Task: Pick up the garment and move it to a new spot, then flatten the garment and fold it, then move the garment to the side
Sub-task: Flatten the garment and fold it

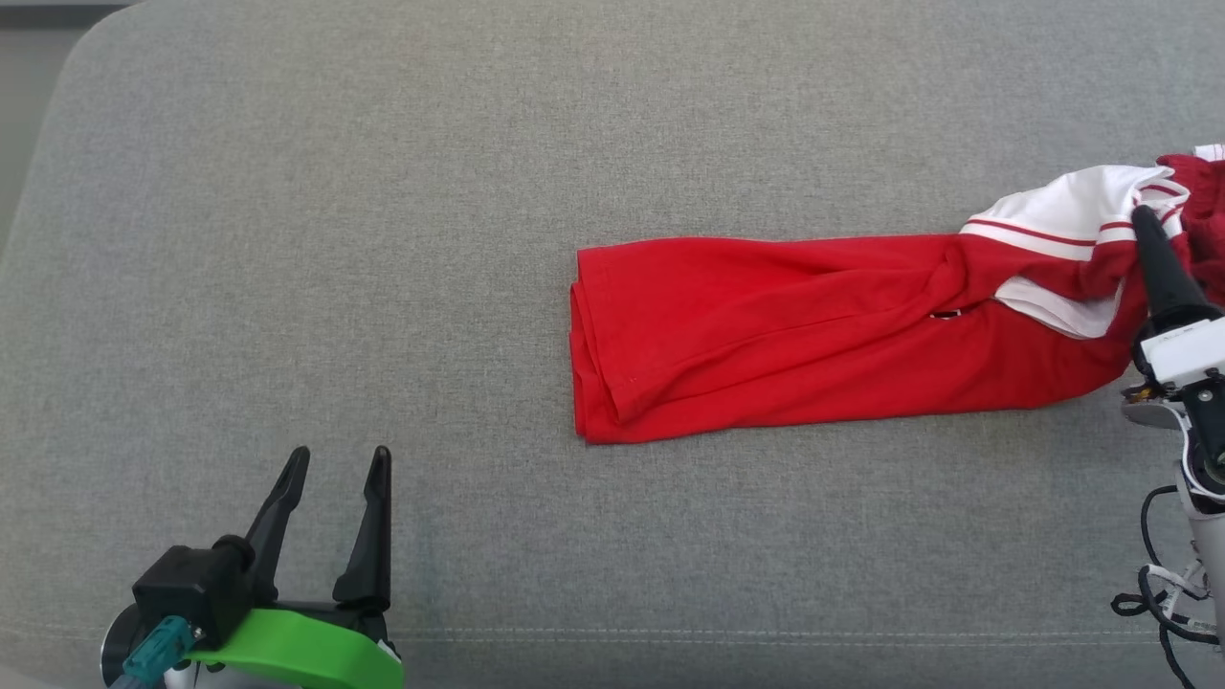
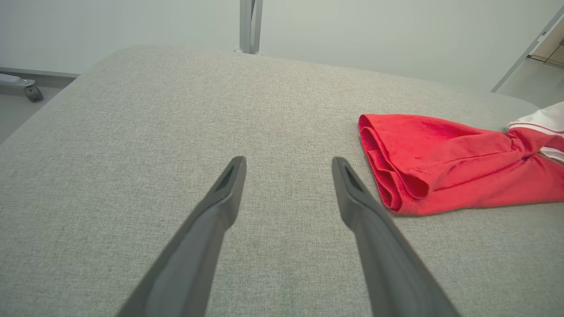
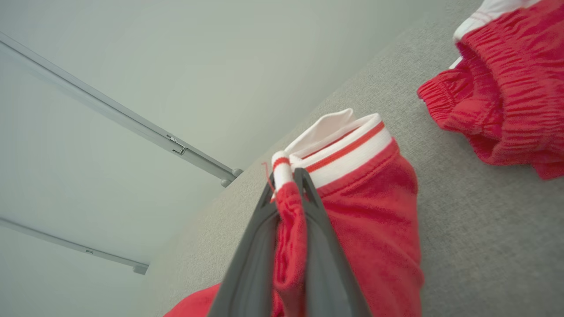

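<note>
My right claw [image 1: 1144,220] is pinching the red garment [image 1: 766,335] at its white striped trim [image 1: 1062,206], fingers nearly together with a fold of cloth between them; the garment is lying bunched lengthwise on the grey cushion [image 1: 335,191], right of centre, reaching the right edge; my left claw [image 1: 340,461] is hanging spread wide over bare cushion at lower left, gripping nothing, well apart from the garment.

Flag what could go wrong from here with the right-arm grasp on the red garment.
1. The right end effector pinches just a narrow fold at the red garment's white-striped trim; it may slip on lifting.
2. The garment lies twisted mid-length; with the left end effector open and apart, a one-sided pull could tighten that twist.
</note>
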